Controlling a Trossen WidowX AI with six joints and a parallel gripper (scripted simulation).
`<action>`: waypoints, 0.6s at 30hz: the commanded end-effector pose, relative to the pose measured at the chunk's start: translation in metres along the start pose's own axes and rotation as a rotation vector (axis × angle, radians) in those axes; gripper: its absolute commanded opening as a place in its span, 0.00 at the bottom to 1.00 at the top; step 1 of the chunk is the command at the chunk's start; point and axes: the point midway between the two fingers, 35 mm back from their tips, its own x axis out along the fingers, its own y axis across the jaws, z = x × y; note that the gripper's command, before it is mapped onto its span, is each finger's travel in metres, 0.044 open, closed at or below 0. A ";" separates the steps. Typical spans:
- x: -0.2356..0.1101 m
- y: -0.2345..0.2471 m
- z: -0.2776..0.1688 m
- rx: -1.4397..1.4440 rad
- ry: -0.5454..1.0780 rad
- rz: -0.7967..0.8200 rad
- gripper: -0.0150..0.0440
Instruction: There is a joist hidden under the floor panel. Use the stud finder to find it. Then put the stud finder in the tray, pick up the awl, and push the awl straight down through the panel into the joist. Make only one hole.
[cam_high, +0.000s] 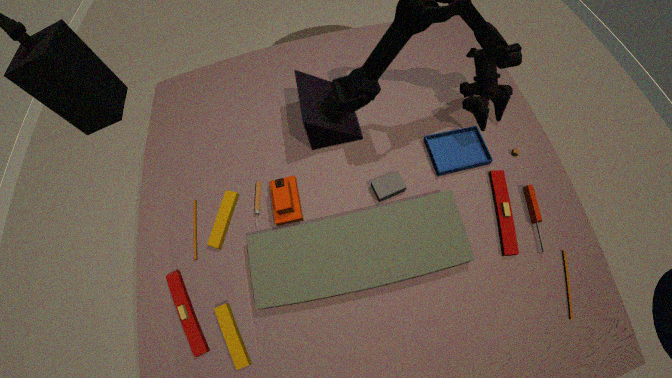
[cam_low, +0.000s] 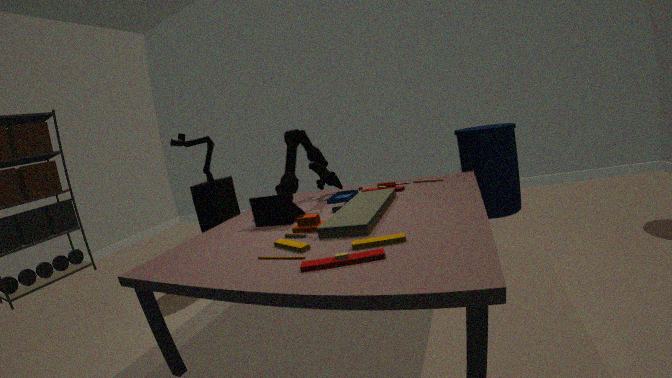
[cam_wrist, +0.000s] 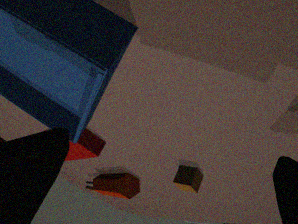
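Stud finder: orange, rigid, boxy, likely light; grip across narrow sides. Lies at panel's eleven o'clock. Claw: spread wide, holding nothing.

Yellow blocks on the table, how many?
2. One yellow block lies left of the orange stud finder; the other yellow block lies at the near-left corner beside a red level. None looks hidden.
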 end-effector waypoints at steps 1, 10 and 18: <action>0.035 0.032 -0.020 0.178 -0.011 0.091 1.00; 0.089 0.126 -0.062 0.553 0.014 0.289 1.00; 0.119 0.211 -0.100 0.865 0.094 0.417 1.00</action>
